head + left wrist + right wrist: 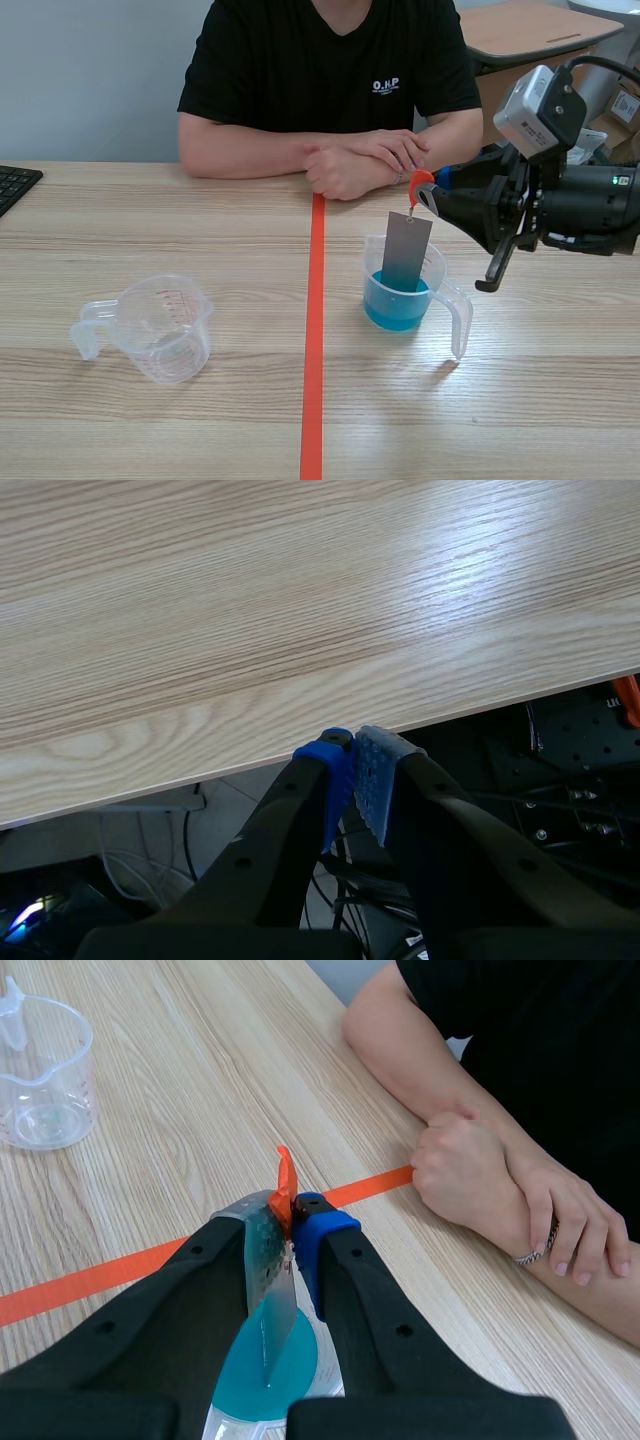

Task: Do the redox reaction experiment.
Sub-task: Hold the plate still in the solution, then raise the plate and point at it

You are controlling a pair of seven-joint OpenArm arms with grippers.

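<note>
Blue water (397, 302) sits in the see-through cup (461, 315) on your right side of the orange tape line (314, 350). The grey metal strip (408, 250) stands almost straight up in that cup. Its bottom end is down in the blue water and its top end pokes out above the rim.

Your right jaws are clenched on the little orange tab above the top of the metal strip, which hangs from it. I think you are holding it from the top for a good reason. That way only the bottom of the metal gets wet, and the jaws are clear of the water. The metal has to touch the blue water for the experiment to work, so this looks like the dipping step.

Your left jaws are squeezed together with nothing between them. They hang past the near edge of the tabletop (250, 600), well out of the way.

Another see-through cup, the empty cup (165, 330), waits on the other side of the tape, well apart from the blue one. I cannot tell what it is for.

A person rests folded hands (360, 160) on the tabletop just behind the cup, so move gently there.
</note>
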